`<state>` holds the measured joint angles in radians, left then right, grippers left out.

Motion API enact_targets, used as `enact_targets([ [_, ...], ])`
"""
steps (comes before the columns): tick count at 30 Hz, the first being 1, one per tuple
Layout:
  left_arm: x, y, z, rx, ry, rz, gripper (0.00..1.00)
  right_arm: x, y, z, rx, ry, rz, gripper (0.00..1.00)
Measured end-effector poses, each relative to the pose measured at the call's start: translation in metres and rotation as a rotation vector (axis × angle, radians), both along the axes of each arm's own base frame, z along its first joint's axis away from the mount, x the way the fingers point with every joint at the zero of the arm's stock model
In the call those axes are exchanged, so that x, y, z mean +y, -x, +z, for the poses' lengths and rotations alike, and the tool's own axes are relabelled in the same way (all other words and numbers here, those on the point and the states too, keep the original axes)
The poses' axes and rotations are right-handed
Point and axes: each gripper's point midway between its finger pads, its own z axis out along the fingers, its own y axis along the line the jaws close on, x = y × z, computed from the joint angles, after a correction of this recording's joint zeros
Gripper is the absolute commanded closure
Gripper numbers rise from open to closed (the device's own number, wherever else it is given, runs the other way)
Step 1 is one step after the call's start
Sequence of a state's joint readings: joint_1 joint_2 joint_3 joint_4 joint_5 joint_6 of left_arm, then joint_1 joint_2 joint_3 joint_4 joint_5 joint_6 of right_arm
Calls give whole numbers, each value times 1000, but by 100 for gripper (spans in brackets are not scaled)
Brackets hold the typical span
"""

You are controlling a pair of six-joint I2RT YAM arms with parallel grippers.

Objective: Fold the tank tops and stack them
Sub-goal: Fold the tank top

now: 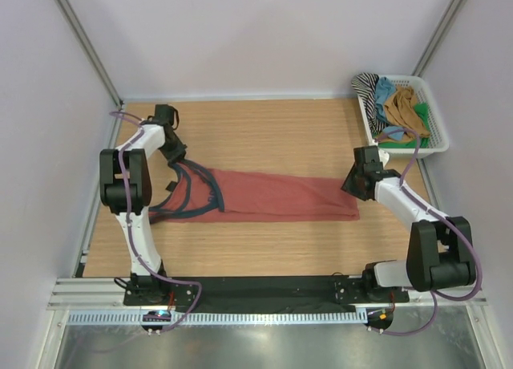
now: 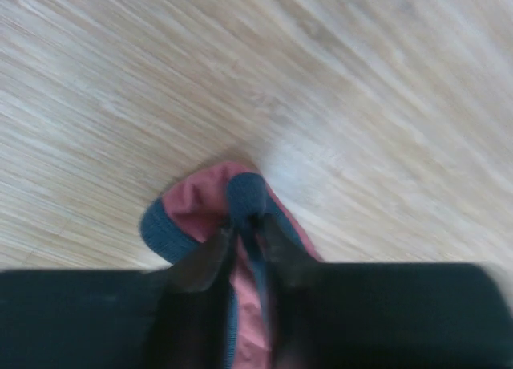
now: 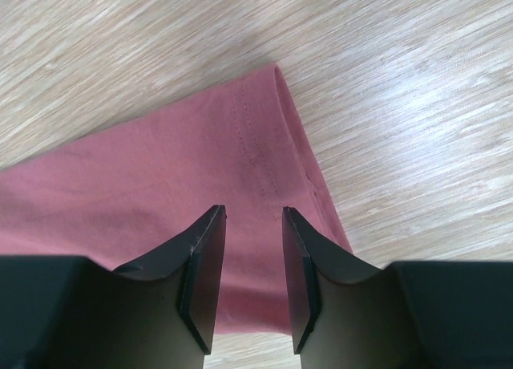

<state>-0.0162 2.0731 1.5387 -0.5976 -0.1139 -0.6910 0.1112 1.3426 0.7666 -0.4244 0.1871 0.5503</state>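
**Rust-red tank top [image 1: 280, 195] lying between left gripper [image 2: 246, 225] and right gripper [image 3: 254, 216].**
Laid flat across the table [image 1: 280, 128], straps leftward; one navy-trimmed strap [image 2: 244, 194] clamped between the left fingers; right fingers apart above the hem corner, holding nothing. Farther back, other tank tops [image 1: 401, 108] heaped in a white basket [image 1: 437, 116] at the far right corner.

Pale lilac walls [image 1: 264, 32], light wooden table [image 1: 272, 132], grey metal corner posts [image 1: 86, 44]
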Motion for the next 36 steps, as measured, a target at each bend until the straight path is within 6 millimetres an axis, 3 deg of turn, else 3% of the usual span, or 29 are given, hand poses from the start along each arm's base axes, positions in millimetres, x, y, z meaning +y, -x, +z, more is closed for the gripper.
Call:
enact_targets([
  [1,1,2,-2,7,1,5,100,0,0,-1,3,1,0,60],
  [7,13,16,-7,11,-1,17,100,0,-4,-6,5,3,-1,60],
  [9,19,31,-3,5,6,42,100,0,-5,-12,19,3,-4,48],
  [18,46,86,47,-178,45,184,100,-1,-11,-32,71,16,-14,48],
  [22,50,104,47,-211,32,226,100,-2,-14,-35,70,21,-26,50],
  [23,51,110,42,-208,26,243,96,-2,-15,-35,66,20,-30,50],
  [25,54,122,30,-179,15,268,71,-2,-17,-35,59,17,-38,50],
  [27,59,135,18,-144,5,300,35,-2,-17,-34,55,15,-41,50],
  [29,64,144,11,-122,-1,337,25,-2,-18,-34,55,15,-42,50],
  [31,68,150,10,-123,-6,361,24,-2,-17,-34,55,16,-43,50],
  [34,68,159,21,-155,-10,362,20,-2,-18,-34,55,16,-43,50],
  [36,68,162,37,-196,-17,357,5,-2,-18,-34,55,16,-44,49],
])
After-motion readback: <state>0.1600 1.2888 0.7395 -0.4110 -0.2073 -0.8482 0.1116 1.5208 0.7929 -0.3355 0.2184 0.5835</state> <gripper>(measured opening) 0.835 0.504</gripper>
